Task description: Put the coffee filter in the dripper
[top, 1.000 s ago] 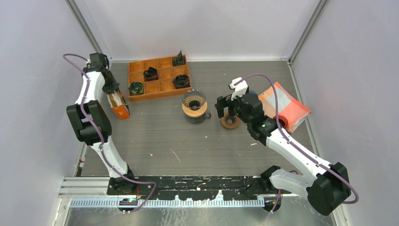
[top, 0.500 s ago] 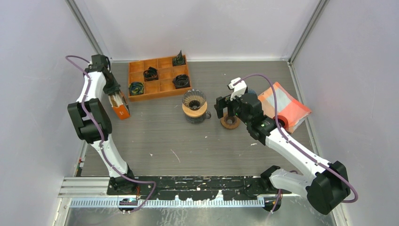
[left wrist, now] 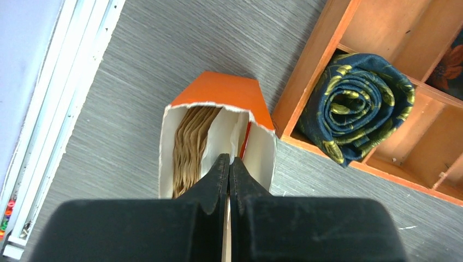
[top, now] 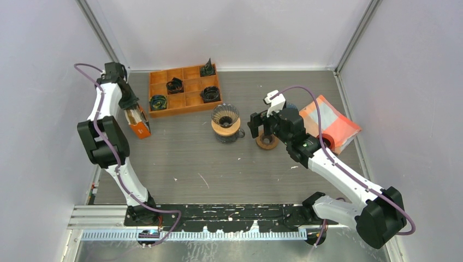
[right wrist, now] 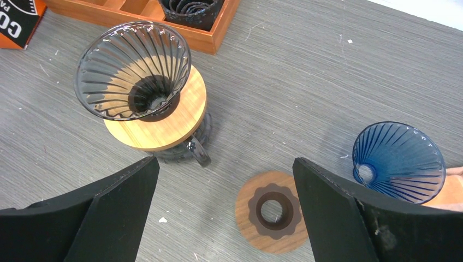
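An orange filter box (top: 140, 123) stands open at the left, by the tray. In the left wrist view the box (left wrist: 218, 97) holds a stack of brown coffee filters (left wrist: 191, 142) and a white sheet. My left gripper (left wrist: 229, 161) is shut at the box mouth, pinching a thin pale sheet that looks like a filter; it also shows in the top view (top: 131, 106). The glass dripper (top: 225, 115) on its wooden collar stands empty mid-table (right wrist: 134, 71). My right gripper (right wrist: 225, 161) is wide open and empty, hovering just right of the dripper (top: 259, 126).
A wooden ring (right wrist: 245, 214) lies under my right gripper (top: 266, 142). A blue dripper (right wrist: 396, 161) stands to its right. The orange compartment tray (top: 164, 113) holds dark rolled items, one blue roll (left wrist: 360, 103) beside the box. An orange pouch (top: 333, 123) lies at the right.
My right gripper has drifted slightly left toward the dripper. My left arm has barely shifted at the box.
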Robot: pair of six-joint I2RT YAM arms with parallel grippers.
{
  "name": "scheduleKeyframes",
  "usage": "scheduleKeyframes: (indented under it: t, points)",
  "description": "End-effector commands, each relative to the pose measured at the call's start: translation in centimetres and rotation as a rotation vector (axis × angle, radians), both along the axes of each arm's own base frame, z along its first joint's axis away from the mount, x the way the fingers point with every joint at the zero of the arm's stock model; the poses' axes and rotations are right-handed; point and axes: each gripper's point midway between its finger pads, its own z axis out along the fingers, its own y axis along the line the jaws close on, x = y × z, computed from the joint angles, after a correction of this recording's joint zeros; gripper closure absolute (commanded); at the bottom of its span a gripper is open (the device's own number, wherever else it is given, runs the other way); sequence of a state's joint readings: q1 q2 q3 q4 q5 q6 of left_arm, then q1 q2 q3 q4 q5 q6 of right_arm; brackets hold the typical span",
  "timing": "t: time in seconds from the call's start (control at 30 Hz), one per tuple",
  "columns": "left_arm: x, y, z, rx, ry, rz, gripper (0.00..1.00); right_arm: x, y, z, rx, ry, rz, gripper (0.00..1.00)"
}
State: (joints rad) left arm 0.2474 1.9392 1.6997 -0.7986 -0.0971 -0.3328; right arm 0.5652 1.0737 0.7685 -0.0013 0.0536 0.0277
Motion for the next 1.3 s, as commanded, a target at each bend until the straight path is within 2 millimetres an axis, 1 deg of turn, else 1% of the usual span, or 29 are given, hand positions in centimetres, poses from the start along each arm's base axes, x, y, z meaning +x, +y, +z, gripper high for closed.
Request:
scheduleKeyframes:
  t: [0.0,0.27,0.4,0.57,0.67,0.8,0.87,0.9,0.93,1.03,1.13,1.27]
  points:
    - [-0.4,0.6,6.3,0.051,-0.125,0.018,1.0,0.3,0.9,3.6,0.057,-0.077,0.036,0.0]
    - [-3.0,-0.3,10.1,0.046,-0.168,0.019,1.0,-0.3,1.5,4.4,0.059,-0.079,0.088,0.01]
    - [-4.2,-1.3,12.9,0.031,-0.242,0.008,1.0,-0.7,2.1,4.8,0.069,-0.08,0.129,0.02]
    - [-6.0,-3.2,16.5,-0.015,-0.363,-0.022,1.0,-1.1,2.5,4.8,0.063,-0.073,0.159,0.04]
    - [-7.2,-4.8,18.8,-0.058,-0.444,-0.052,1.0,-1.2,2.8,5.2,0.067,-0.084,0.17,0.04]
    - [-8.6,-7.0,20.5,-0.127,-0.52,-0.1,1.0,-1.4,3.5,6.0,0.079,-0.099,0.193,0.04]
    - [-9.1,-8.1,20.7,-0.166,-0.541,-0.119,1.0,-1.4,3.9,6.2,0.084,-0.104,0.203,0.04]
    - [-9.6,-8.7,21.8,-0.179,-0.584,-0.136,1.0,-1.5,4.2,6.4,0.087,-0.108,0.211,0.05]
    - [-10.0,-9.4,22.2,-0.198,-0.605,-0.15,1.0,-1.5,4.5,6.5,0.09,-0.112,0.218,0.05]
    - [-10.6,-11.2,22.6,-0.272,-0.636,-0.187,1.0,-1.5,5.4,7.2,0.104,-0.131,0.242,0.05]
    - [-11.0,-13.7,23.1,-0.348,-0.659,-0.243,1.0,-1.5,6.4,7.7,0.118,-0.152,0.263,0.05]
    - [-11.2,-16.5,23.1,-0.386,-0.672,-0.3,1.0,-1.5,7.8,8.3,0.131,-0.187,0.294,0.05]
